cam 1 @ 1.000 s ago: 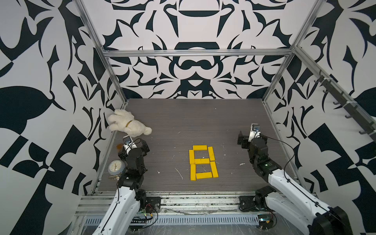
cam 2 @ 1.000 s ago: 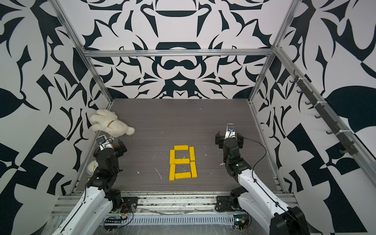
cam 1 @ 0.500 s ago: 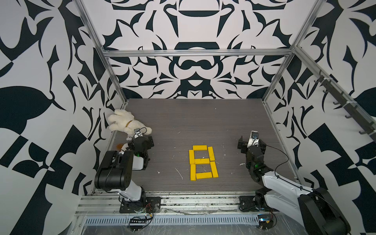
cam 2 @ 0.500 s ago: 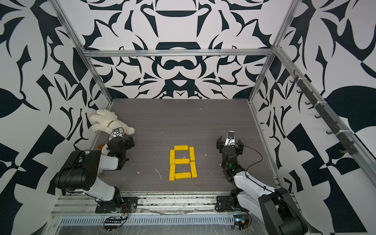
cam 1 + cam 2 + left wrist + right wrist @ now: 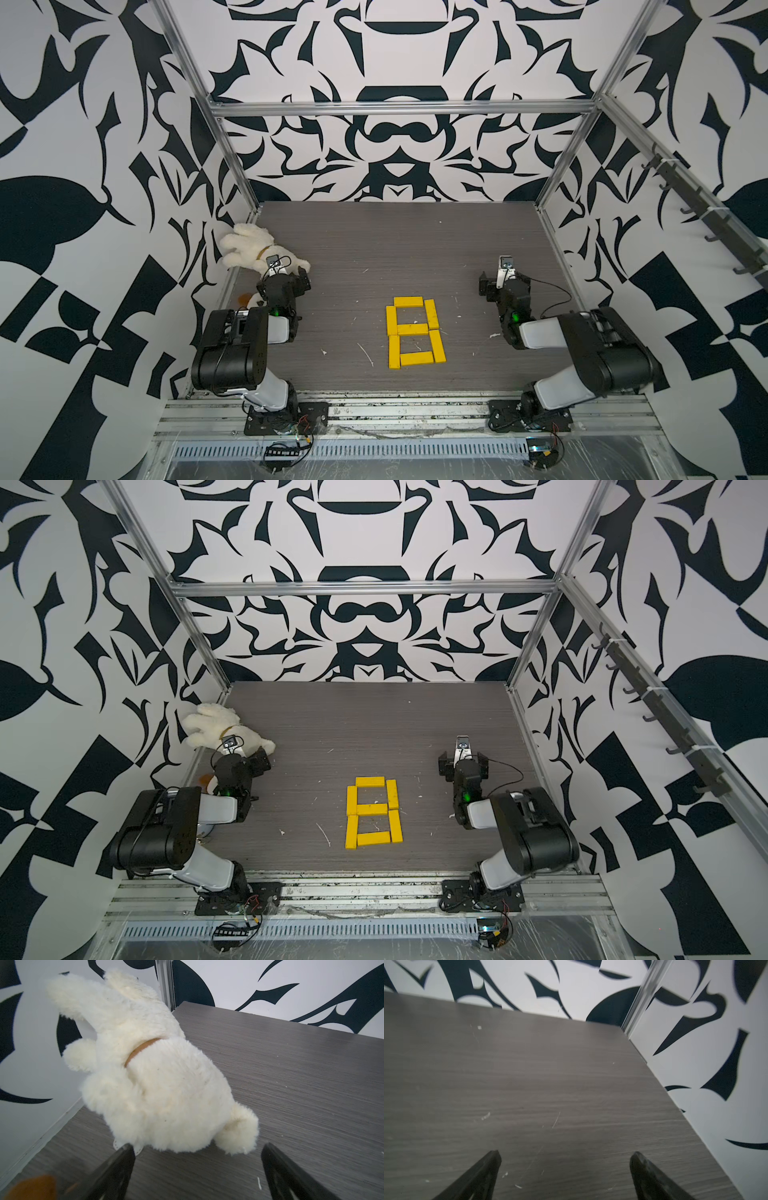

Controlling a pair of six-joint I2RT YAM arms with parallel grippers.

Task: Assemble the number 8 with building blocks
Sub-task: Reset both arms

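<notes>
Several yellow building blocks [image 5: 411,329] [image 5: 371,809] lie flat on the dark table as the number 8, two stacked loops, in both top views near the front middle. The right-hand upright bars lean slightly. My left gripper [image 5: 291,275] [image 5: 249,756] [image 5: 198,1144] stands open and empty at the left, well away from the figure, its fingertips just short of a white plush toy. On the right, clear of the figure, my right gripper [image 5: 503,279] [image 5: 463,758] [image 5: 565,1152] is open over bare table. Neither wrist view shows the blocks.
The white plush toy [image 5: 249,249] [image 5: 212,725] [image 5: 155,1084] lies against the left wall. A small brown object [image 5: 243,298] [image 5: 31,1188] sits beside the left arm. Patterned walls close in three sides. Both arms are folded with elbows raised near the front rail [image 5: 395,409].
Both arms have folded up, elbows rising near the front corners. Both grippers stayed open and empty. The yellow figure has not moved.
</notes>
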